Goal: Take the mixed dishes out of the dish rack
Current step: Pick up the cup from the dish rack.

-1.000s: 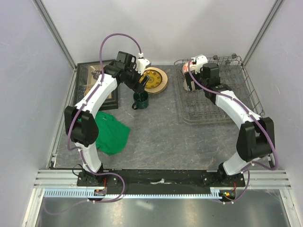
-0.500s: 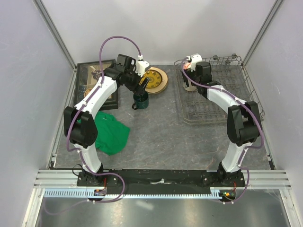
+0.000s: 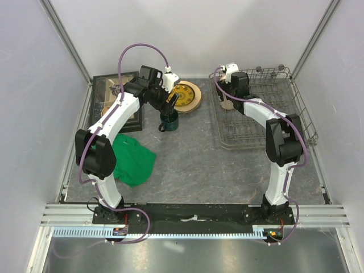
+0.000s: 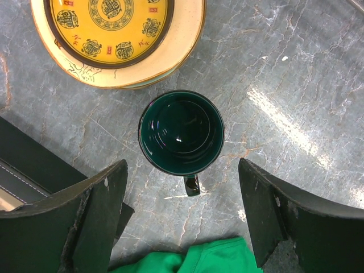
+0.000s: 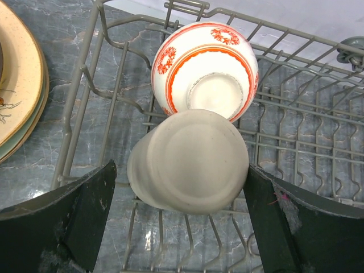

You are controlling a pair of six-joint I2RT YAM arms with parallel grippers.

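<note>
The dark green mug (image 4: pixel 182 132) stands upright on the table, handle toward the camera, just below the stacked plates (image 4: pixel 116 42) whose top one has a yellow centre. My left gripper (image 4: pixel 182 176) hangs open above the mug (image 3: pixel 169 120), its fingers apart and holding nothing. In the dish rack (image 5: pixel 301 125) a beige handleless cup (image 5: pixel 190 162) lies tilted with its base toward the camera. It leans against the red-and-white bowl (image 5: pixel 205 68) behind it. My right gripper (image 5: pixel 181 170) is open with one finger on each side of the cup, over the rack's back left corner (image 3: pixel 228 94).
A green cloth (image 3: pixel 133 159) lies crumpled near the left arm, its edge showing under the left fingers (image 4: pixel 193 259). The black box with a glass lid (image 3: pixel 111 96) sits at the back left. The rack's raised wire sides (image 3: pixel 301 111) run along the right.
The right arm has swung its gripper toward the rack's back left corner, over the cup and bowl. The left gripper has stayed above the mug.
</note>
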